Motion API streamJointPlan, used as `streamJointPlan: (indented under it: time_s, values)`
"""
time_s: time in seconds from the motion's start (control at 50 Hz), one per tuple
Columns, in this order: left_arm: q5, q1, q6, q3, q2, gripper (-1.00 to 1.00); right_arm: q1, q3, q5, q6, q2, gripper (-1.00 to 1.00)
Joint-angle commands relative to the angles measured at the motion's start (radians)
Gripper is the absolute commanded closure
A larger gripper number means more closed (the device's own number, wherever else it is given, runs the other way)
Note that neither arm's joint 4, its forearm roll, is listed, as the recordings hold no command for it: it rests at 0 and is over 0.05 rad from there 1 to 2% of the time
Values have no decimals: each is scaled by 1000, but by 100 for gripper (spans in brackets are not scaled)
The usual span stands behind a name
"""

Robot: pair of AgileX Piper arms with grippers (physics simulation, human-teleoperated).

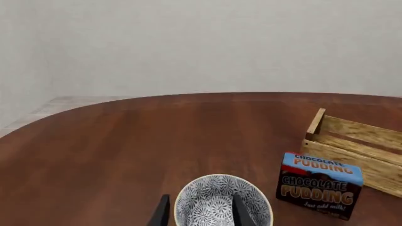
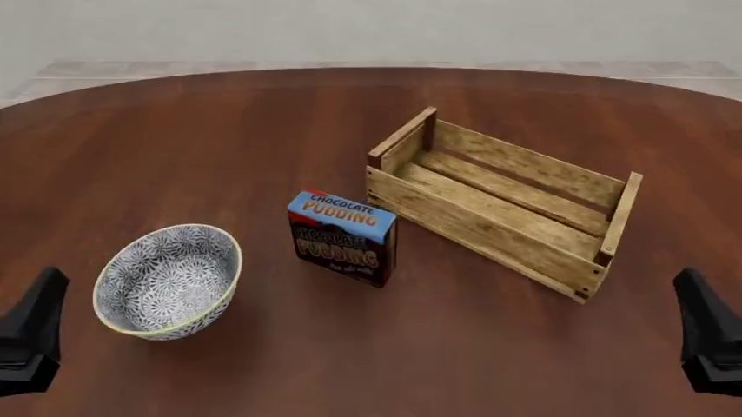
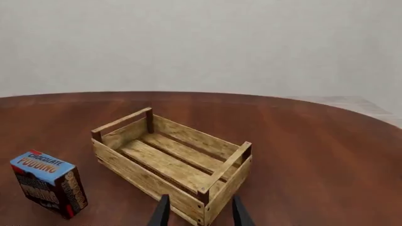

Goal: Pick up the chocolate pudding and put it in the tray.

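The chocolate pudding (image 2: 342, 237) is a small carton with a blue top band, standing upright on the table between the bowl and the tray; it also shows in both wrist views (image 1: 320, 190) (image 3: 48, 189). The tray (image 2: 501, 201) is a long wooden slat crate to the right of the carton, with nothing in it (image 3: 169, 165). My left gripper (image 1: 201, 198) is open, low at the near left edge (image 2: 31, 337), just short of the bowl. My right gripper (image 3: 201, 198) is open at the near right edge (image 2: 707, 340), facing the tray's near end board. Neither holds anything.
A blue-and-white patterned round bowl (image 2: 168, 280) sits left of the carton, directly ahead of the left fingers (image 1: 223, 202). The round brown table (image 2: 232, 130) curves away at the back, with a pale wall behind it.
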Motion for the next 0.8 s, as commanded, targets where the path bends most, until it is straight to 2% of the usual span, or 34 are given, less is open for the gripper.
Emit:
streamJointPlan:
  time_s: [0.02,0.38,0.6,0.62,0.8]
  values:
    - [-1,0,0,-3,5,-100,11,-1,6,2,-1,-100]
    - [-1,0,0,-3,5,-100,31,-3,8,32,-1,-100]
    - [-1,0,0,-3,5,-100,45,0,13,15,1,-100]
    - [-1,0,0,-3,5,-100,48,0,8,1,0,-100]
    - [-1,0,0,-3,5,-100,75,0,20,23,16,-100]
